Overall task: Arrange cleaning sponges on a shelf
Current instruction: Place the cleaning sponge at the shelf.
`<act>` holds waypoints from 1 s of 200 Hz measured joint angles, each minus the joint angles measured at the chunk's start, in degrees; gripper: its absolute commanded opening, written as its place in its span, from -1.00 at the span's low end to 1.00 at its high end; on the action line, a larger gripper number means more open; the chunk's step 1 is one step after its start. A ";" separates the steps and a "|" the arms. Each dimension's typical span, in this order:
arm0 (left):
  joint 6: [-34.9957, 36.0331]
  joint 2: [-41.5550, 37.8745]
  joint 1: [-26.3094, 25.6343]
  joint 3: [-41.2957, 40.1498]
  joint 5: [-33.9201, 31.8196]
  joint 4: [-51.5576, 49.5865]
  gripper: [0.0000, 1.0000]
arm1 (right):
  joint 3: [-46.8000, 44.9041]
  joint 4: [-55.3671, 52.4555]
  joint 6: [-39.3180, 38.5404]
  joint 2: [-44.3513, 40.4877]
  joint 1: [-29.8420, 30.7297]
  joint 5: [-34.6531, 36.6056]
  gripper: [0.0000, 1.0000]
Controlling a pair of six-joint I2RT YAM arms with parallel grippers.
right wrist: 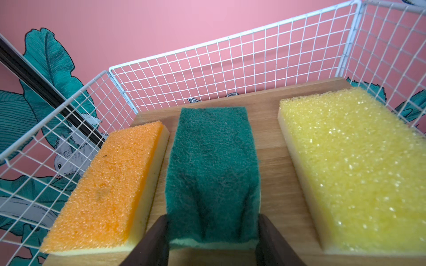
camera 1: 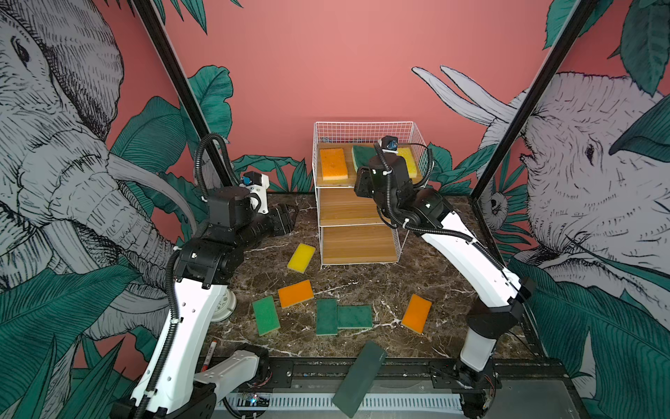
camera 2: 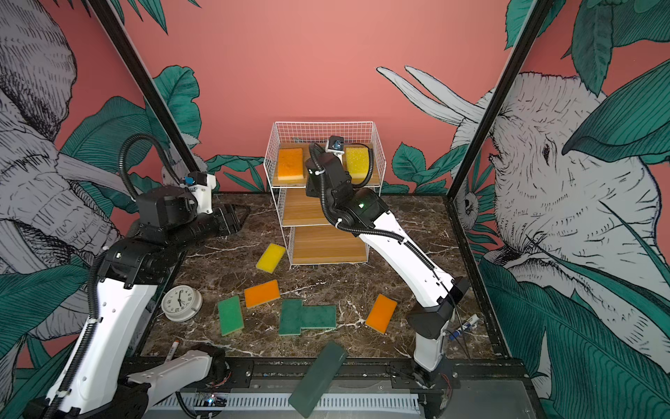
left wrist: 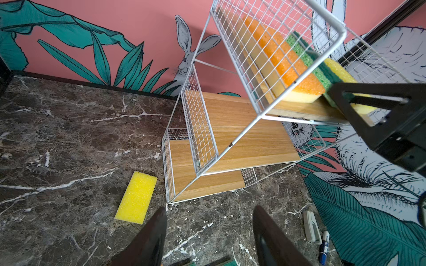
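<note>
Evidently soft, the green sponge (right wrist: 213,170) puckered where the right gripper (right wrist: 213,230) pinched its long sides; the left gripper (left wrist: 208,230) hung open, empty.

- In a top view, the right arm (camera 2: 337,185) covers the dark green sponge on the shelf (camera 2: 286,170)'s top board; only the orange sponge (camera 2: 290,164) and yellow sponge (camera 2: 357,162) show there.
- In both top views, the right gripper is mostly hidden behind its own wrist.
- In the right wrist view, the picture's edge cuts off the right gripper (right wrist: 213,241); only two dark fingers (right wrist: 152,244) flank the green sponge (right wrist: 213,175).
- In a top view, the left arm (camera 1: 195,308) hides most of the clock (camera 1: 224,308).
- In the left wrist view, the left gripper (left wrist: 208,235) is blurred and cropped.
</note>
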 measured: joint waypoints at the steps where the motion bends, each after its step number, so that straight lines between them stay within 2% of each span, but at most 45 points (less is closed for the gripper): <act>1: 0.00 0.00 0.00 0.00 0.00 0.00 0.23 | 0.04 -0.02 -0.02 0.02 0.00 0.07 0.17; 98: 0.00 -0.22 0.00 -0.28 0.00 0.00 0.23 | 2.40 -1.55 -0.46 1.36 0.15 0.17 0.29; 111: 0.00 -0.31 0.00 -0.31 -0.02 -0.02 0.23 | 2.82 -1.86 -0.57 1.55 0.35 -0.07 0.36; 120: 0.00 -0.37 0.00 -0.33 0.00 0.00 0.23 | 3.17 -2.10 -0.68 1.66 0.39 -0.35 0.52; 128: 0.00 -0.44 0.00 -0.33 0.00 -0.02 0.23 | 3.52 -2.23 -0.74 1.81 0.46 -0.48 0.57; 200: 0.02 -1.05 0.00 -0.33 -0.02 -0.02 0.23 | 4.35 -2.82 -1.44 2.25 0.83 -0.98 0.59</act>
